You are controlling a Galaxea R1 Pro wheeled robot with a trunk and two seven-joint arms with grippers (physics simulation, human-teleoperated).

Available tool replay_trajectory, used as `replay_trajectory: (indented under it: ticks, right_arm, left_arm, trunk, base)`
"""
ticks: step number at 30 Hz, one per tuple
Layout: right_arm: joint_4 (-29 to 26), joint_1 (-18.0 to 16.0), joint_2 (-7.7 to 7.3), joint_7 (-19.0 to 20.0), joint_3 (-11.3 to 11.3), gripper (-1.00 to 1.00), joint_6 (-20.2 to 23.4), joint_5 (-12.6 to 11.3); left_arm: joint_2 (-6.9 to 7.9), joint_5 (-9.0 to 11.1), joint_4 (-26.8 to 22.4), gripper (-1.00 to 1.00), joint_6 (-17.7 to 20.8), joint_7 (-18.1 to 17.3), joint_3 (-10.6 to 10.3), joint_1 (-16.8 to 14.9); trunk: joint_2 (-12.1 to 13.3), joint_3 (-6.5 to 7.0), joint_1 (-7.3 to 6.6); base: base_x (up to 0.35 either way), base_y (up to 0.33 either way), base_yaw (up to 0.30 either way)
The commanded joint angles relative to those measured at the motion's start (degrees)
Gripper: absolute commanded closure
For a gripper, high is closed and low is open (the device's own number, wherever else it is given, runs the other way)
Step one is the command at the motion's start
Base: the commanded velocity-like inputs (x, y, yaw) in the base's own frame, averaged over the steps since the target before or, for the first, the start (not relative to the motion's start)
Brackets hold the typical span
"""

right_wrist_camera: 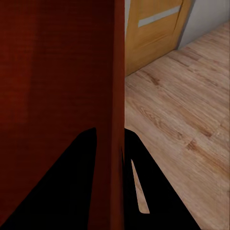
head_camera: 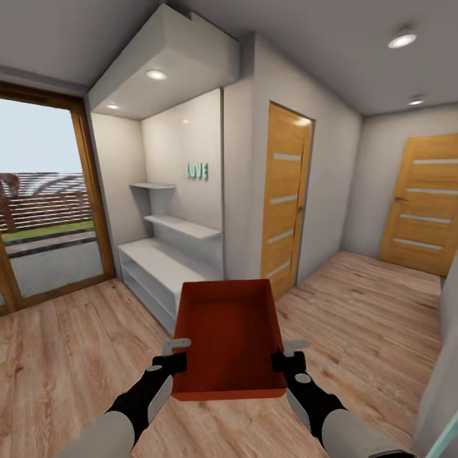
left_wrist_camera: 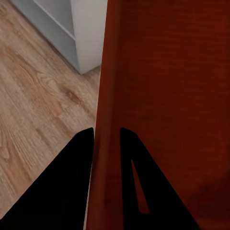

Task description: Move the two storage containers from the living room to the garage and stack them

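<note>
Storage container (head_camera: 230, 331): orange-red, topless, held level in front of the trunk above the light wood-plank floor (head_camera: 76, 356), long axis pointing away from the head camera. Interior empty.

Left gripper (head_camera: 173, 353): closed on the container's left wall near the near corner. In the left wrist view, left gripper (left_wrist_camera: 106, 143) with one finger (left_wrist_camera: 72, 182) outside the wall and the other inside the bin, both pressed against the wall; container wall (left_wrist_camera: 163, 96) running away between them.

Right gripper (head_camera: 287, 355): closed on the container's right wall near the near corner, level with the left one. In the right wrist view, right gripper (right_wrist_camera: 110, 143) with one finger (right_wrist_camera: 72, 182) inside the bin and the other outside, the wall (right_wrist_camera: 62, 72) clamped between them.

Surroundings, head view: white built-in shelf unit (head_camera: 166, 254) straight ahead in a recessed alcove, low cabinet at its base, two floating shelves above, teal lettering (head_camera: 196, 170) on the back wall. Glazed door with wooden frame (head_camera: 44, 197) at left, with a fence and lawn outside. Wooden door with frosted strips (head_camera: 284, 197) just right of the alcove; second similar door (head_camera: 423, 203) on the far wall at right. Recessed ceiling lights (head_camera: 402, 40) lit.

Below the left gripper: floor planks and the shelf unit's base corner (left_wrist_camera: 86, 33). Below the right gripper: floor planks and the lower part of a wooden door (right_wrist_camera: 153, 28).
</note>
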Motion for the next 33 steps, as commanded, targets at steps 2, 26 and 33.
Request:
replay_trajectory:
  ticks: [2,26,33]
  right_arm:
    - [0.07,-0.08,-0.02,0.88,-0.89,1.00,0.20,-1.87]
    - [0.07,-0.08,-0.01,0.40,-1.02,1.00,0.34,-2.15]
    - [0.10,-0.06,0.06,0.40,-0.98,1.00,0.35,-2.14]
  left_arm:
    - [0.37,-0.63,-0.33,1.00,-3.21,4.88,2.42,-0.03]
    - [0.17,-0.99,-0.41,1.00,-3.14,4.99,2.40,-0.03]
    - [0.12,-0.96,-0.45,1.00,-3.19,4.95,2.41,-0.03]
  trunk:
    - [-0.07,-0.09,0.04]
    - [-0.07,-0.09,0.04]
    - [-0.07,-0.09,0.04]
  base:
    - [0.322,0.000,0.000]
    - [0.322,0.000,-0.093]
    - [0.322,0.000,-0.285]
